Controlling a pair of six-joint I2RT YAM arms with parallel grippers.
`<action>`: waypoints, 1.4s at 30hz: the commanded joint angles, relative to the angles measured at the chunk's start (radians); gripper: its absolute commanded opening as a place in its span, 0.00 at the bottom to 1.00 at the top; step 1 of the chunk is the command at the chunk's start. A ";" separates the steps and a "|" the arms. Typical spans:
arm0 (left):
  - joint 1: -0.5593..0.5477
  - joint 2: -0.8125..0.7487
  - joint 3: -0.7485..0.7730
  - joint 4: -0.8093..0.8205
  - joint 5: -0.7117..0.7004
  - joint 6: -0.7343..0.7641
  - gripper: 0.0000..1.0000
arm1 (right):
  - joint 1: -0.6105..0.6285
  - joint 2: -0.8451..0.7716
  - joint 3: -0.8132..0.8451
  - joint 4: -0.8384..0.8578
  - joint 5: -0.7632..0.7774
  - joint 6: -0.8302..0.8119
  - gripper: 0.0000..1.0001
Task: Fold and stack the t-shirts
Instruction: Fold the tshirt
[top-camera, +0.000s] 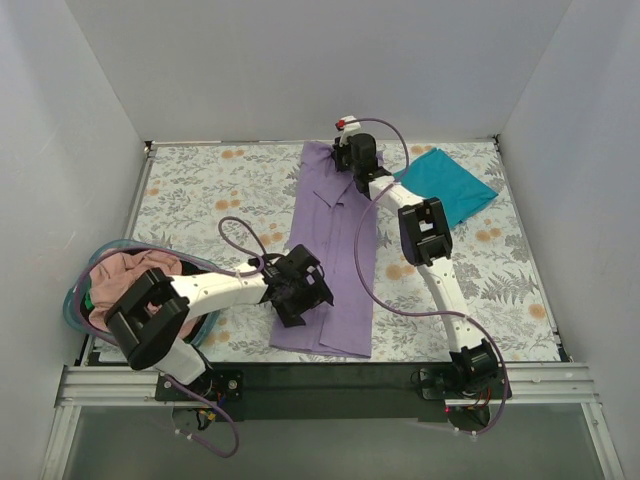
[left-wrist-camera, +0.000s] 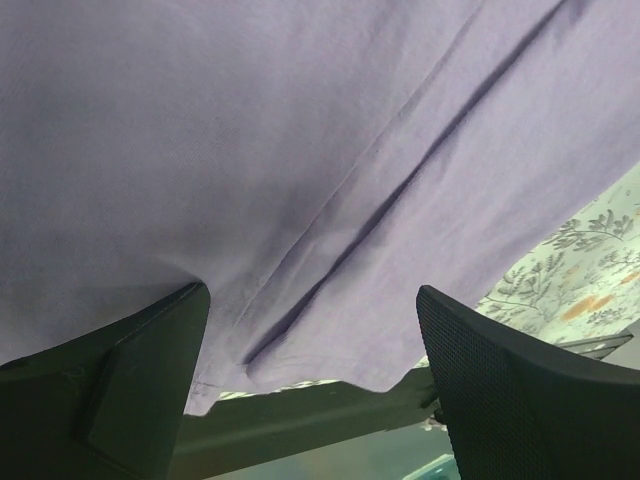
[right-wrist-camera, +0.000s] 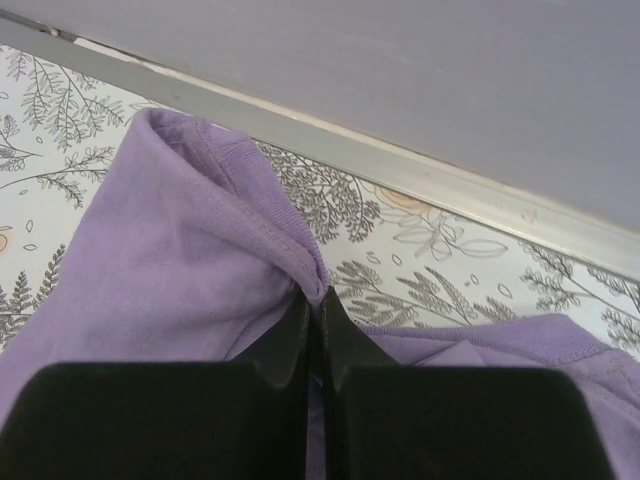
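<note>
A lavender-purple t-shirt (top-camera: 335, 250) lies as a long strip running from the far edge of the table to the near edge. At its far end my right gripper (top-camera: 345, 158) is shut on a bunched fold of this shirt; in the right wrist view the cloth (right-wrist-camera: 180, 260) is pinched at the fingertips of the right gripper (right-wrist-camera: 315, 300). My left gripper (top-camera: 303, 300) hovers open over the shirt's near left part. In the left wrist view the left gripper (left-wrist-camera: 312, 300) holds nothing, with purple cloth (left-wrist-camera: 300, 150) filling the view. A folded teal t-shirt (top-camera: 447, 185) lies at the far right. Pink t-shirts (top-camera: 130, 275) sit in the basket.
The round teal basket (top-camera: 78, 300) stands at the near left beside the left arm's base. The table has a floral cover (top-camera: 200, 190), white walls on three sides and a black rail (top-camera: 330, 375) along the near edge.
</note>
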 joint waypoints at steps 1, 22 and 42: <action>-0.014 0.082 0.025 0.019 0.003 -0.045 0.85 | 0.003 0.027 0.074 0.234 -0.020 -0.079 0.01; -0.008 -0.132 0.304 -0.500 -0.467 -0.014 0.91 | 0.010 -0.898 -0.737 -0.131 -0.133 0.133 0.98; 0.480 -0.179 0.141 -0.458 -0.627 0.050 0.98 | 0.146 -1.687 -1.723 -0.215 -0.053 0.355 0.98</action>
